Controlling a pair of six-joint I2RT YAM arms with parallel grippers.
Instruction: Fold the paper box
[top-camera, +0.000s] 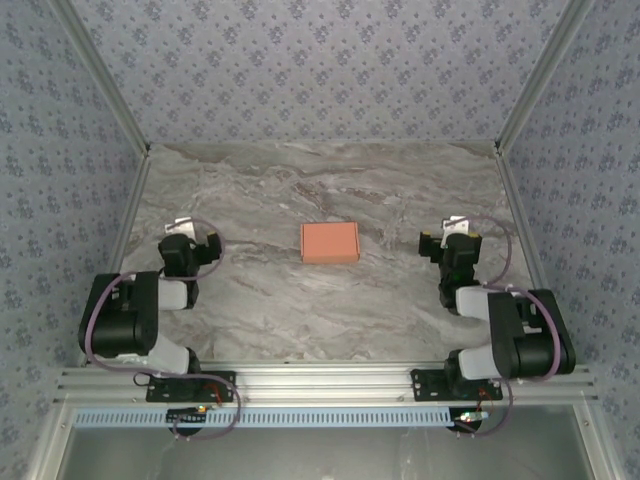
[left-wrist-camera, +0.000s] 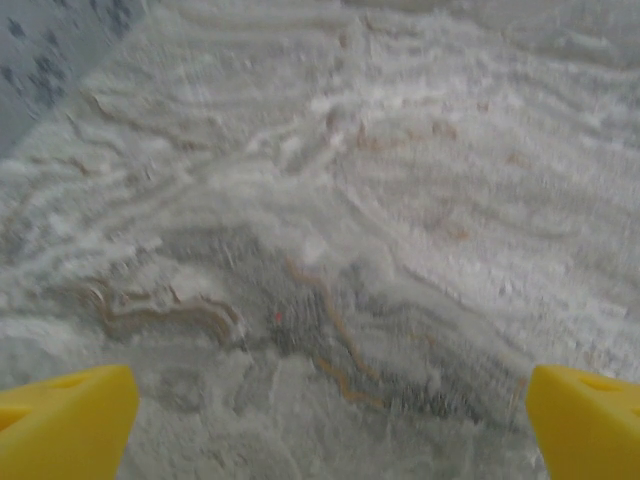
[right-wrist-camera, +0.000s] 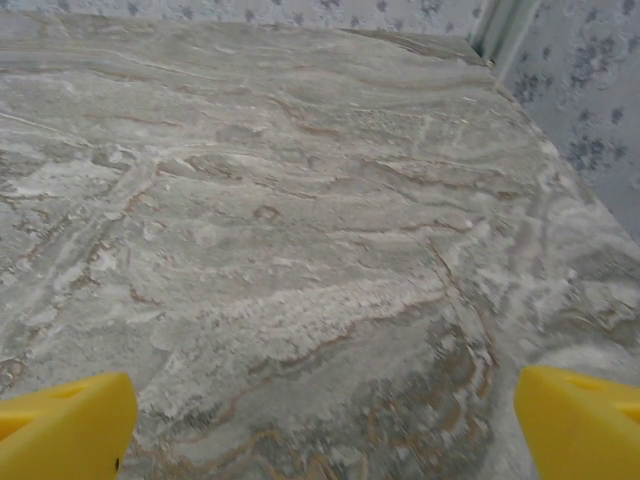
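Top view: the paper box (top-camera: 330, 242) lies flat near the middle of the counter (top-camera: 260, 310). It's salmon-orange and rectangular, long edges running 9 to 3 o'clock. We see 1 plain face up, with a thin darker edge along its 6 o'clock side. Any print on it is too small for us to read. Nothing touches it.

The left gripper (left-wrist-camera: 322, 425) sits at the box's 9 o'clock, well apart from it. In its wrist view the 2 yellow fingers (left-wrist-camera: 62, 420) stand at the 7 and 5 o'clock corners. The jaws are spread fully wide, with bare marble-pattern counter between them. It holds nothing. That view is blurred.

The right gripper (right-wrist-camera: 322, 425) sits at the box's 3 o'clock, also well apart. Its wrist view reads the same: yellow fingers (right-wrist-camera: 60, 425) at the 7 and 5 o'clock corners, jaws spread wide, veined grey counter between them, nothing gripped. The counter's corner and the patterned wall (right-wrist-camera: 590, 90) show at 1 o'clock there.

Both arms are folded back, elbows near the bases at the counter's 6 o'clock edge. The bases are bolted to an aluminium rail (top-camera: 320, 380). A small white patch (top-camera: 178, 222) sits at the 12 o'clock end of the left wrist, and 1 like it on the right. Both are too small for us to read.
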